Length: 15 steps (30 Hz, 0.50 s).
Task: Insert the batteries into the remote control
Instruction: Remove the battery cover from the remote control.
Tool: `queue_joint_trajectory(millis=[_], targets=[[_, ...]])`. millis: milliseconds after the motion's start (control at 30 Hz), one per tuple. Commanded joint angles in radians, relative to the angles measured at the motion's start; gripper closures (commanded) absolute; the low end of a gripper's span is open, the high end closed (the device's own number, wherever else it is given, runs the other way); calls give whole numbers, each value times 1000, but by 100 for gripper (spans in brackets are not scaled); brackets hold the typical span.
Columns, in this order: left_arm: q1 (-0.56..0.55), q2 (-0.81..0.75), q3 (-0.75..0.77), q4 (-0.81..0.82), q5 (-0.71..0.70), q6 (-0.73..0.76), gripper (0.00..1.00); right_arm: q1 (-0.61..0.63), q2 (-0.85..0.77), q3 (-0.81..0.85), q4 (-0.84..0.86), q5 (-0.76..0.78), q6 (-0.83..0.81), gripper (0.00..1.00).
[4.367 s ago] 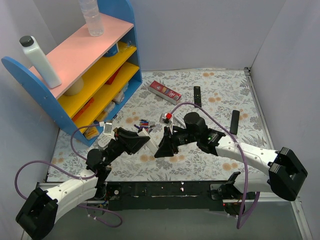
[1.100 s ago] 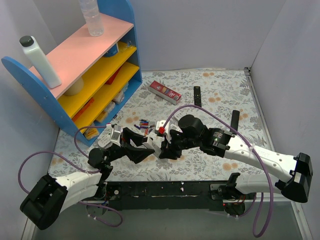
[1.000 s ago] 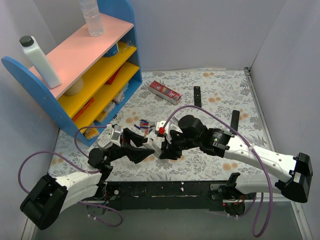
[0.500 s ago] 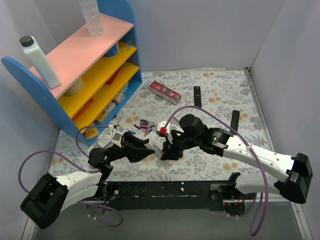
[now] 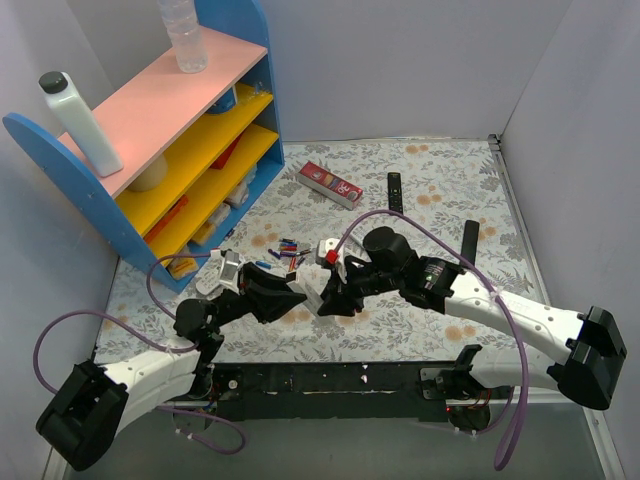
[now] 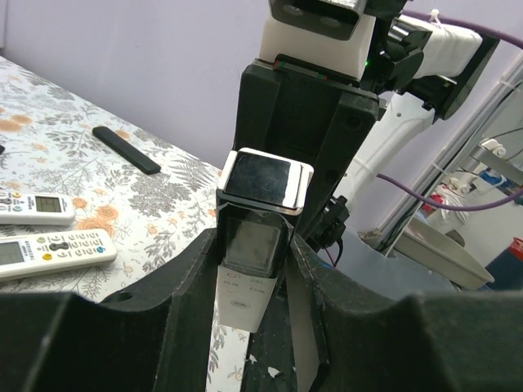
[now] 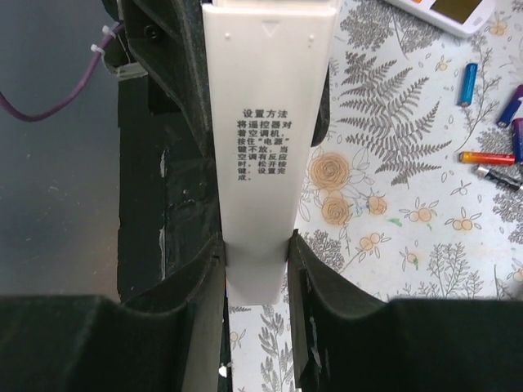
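The remote control [image 7: 270, 122], a slim white bar with printed text on its back, is held off the table between both arms. My right gripper [image 7: 256, 253] is shut on one end of it. My left gripper [image 6: 255, 269] is shut on the other end, where the remote control [image 6: 260, 237] shows a dark square face. In the top view the two grippers, left [image 5: 298, 292] and right [image 5: 328, 298], meet nose to nose over the mat. The batteries [image 5: 285, 250], small red and blue cells, lie loose just behind them; several batteries [image 7: 489, 157] show slightly left of the remote.
A blue shelf unit [image 5: 170, 150] with bottles on top stands at the back left. A red box [image 5: 330, 183] and two black remotes [image 5: 394, 190] [image 5: 469, 243] lie farther back. Two white button remotes [image 6: 57, 249] rest on the floral mat.
My left gripper has closed from partly open onto the end of the remote control. The right gripper kept its grip and shifted only slightly.
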Motion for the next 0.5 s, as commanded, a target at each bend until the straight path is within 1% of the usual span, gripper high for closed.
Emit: queue_joint_trajectory(millis=[0,233,367,467], targets=[[4,-88,-229,260,-203,-20,100,-26,-2,-65,-49,-42,-40,83],[4,-99,-255,263,-258,-18,100,-91,1,-100,-32,-86,-39,83],[5,-102,-263,221,-269,2,100,-156,-15,-117,-26,-108,-20,83],[4,-99,-269,188,-283,19,100,-204,-40,-135,9,-123,24,83]])
